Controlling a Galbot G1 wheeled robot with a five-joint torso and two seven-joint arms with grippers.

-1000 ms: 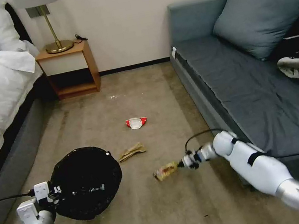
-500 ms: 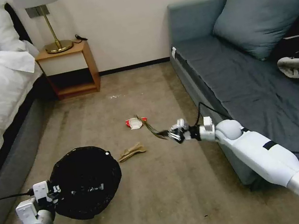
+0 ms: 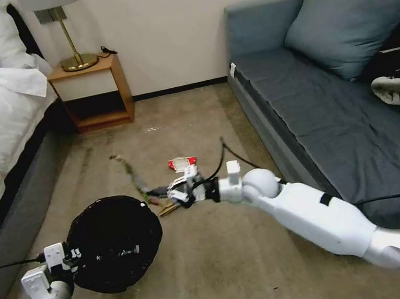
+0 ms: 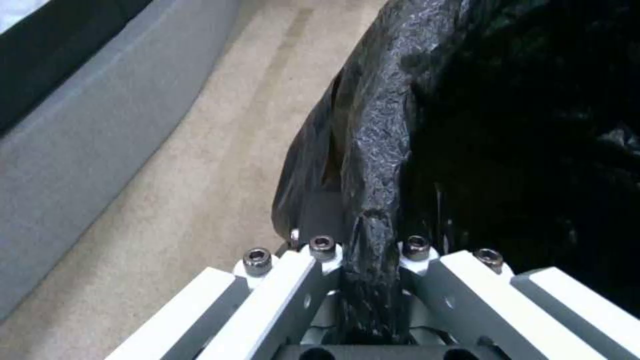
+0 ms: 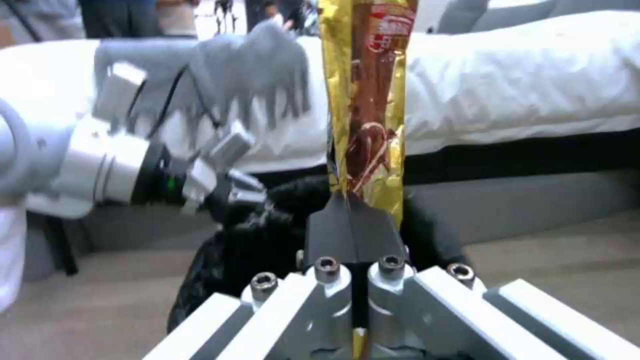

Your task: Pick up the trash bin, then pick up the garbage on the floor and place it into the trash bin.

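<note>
Holding the round trash bin with crinkled black liner (image 3: 115,243) above the carpet, the left gripper (image 4: 369,260) has its jaws clamped on the bin's rim. The right gripper (image 5: 353,227), jaws closed on the yellow-brown snack wrapper (image 5: 367,95), is just beside the bin; the wrapper is not dropped yet. The crumpled tan paper (image 3: 165,208) and the red-and-white crushed packet (image 3: 182,163) remain on the floor.

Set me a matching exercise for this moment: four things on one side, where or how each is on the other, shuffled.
Things:
1. snack wrapper
2. trash bin
3. red-and-white packet
4. tan paper

States:
A. lying alone on the carpet
B. rim pinched by the left claw
C. pinched in the right claw
D. on the floor under the right claw

Pairs: 1-C, 2-B, 3-A, 4-D
</note>
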